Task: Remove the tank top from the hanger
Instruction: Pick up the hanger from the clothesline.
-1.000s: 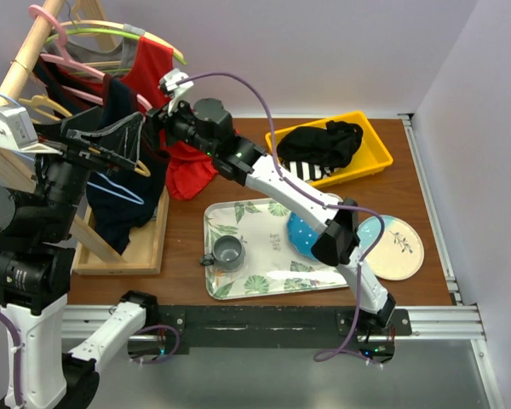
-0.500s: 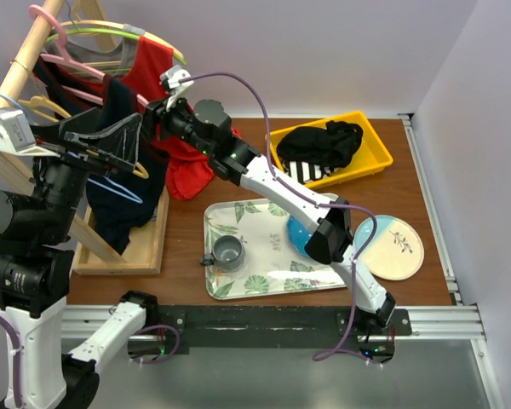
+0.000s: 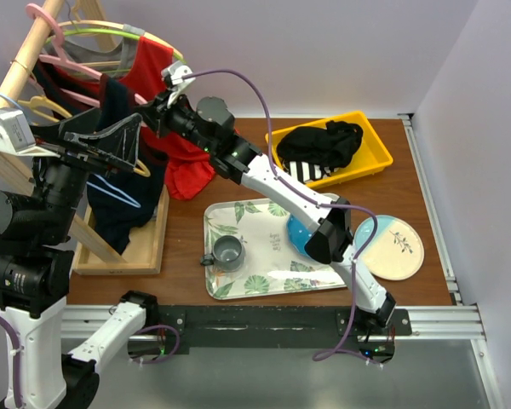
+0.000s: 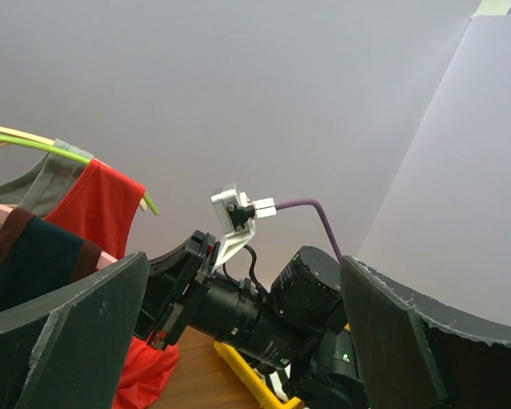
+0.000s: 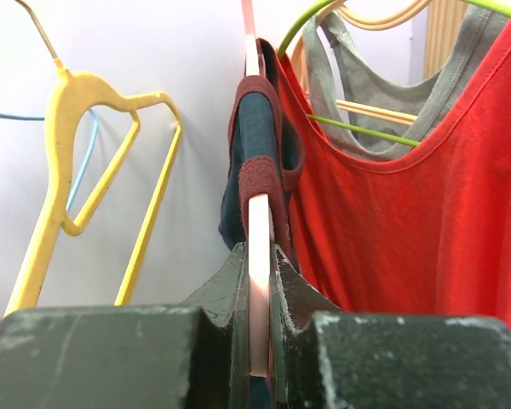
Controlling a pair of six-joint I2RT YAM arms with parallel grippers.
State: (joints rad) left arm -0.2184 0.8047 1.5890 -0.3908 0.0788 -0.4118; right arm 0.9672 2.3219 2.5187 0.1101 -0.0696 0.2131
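Right gripper is clamped narrow on the pink hanger: in the wrist view the thin pink arm runs right through the pinch between the two dark fingers and carries on straight up and away from me. The tank top, navy with maroon trim, sits on that same arm just above the fingertips, its strap wrapped over the plastic, so the strap's way off runs along the hanger's long axis, not across it. From above, the tank top's body hangs down off the wooden rack at the far left of the table, crowded by a red top touching it on the right and a grey one behind. Left gripper is spread wide, holding nothing, up beside the navy cloth; its own camera shows the fabric at its lower-left edge and the right arm straight ahead between the fingers. So the left is the free arm nearest the cloth. My read: right steadies the hanger, left takes the strap and draws it off. The risk is snagging the red top.
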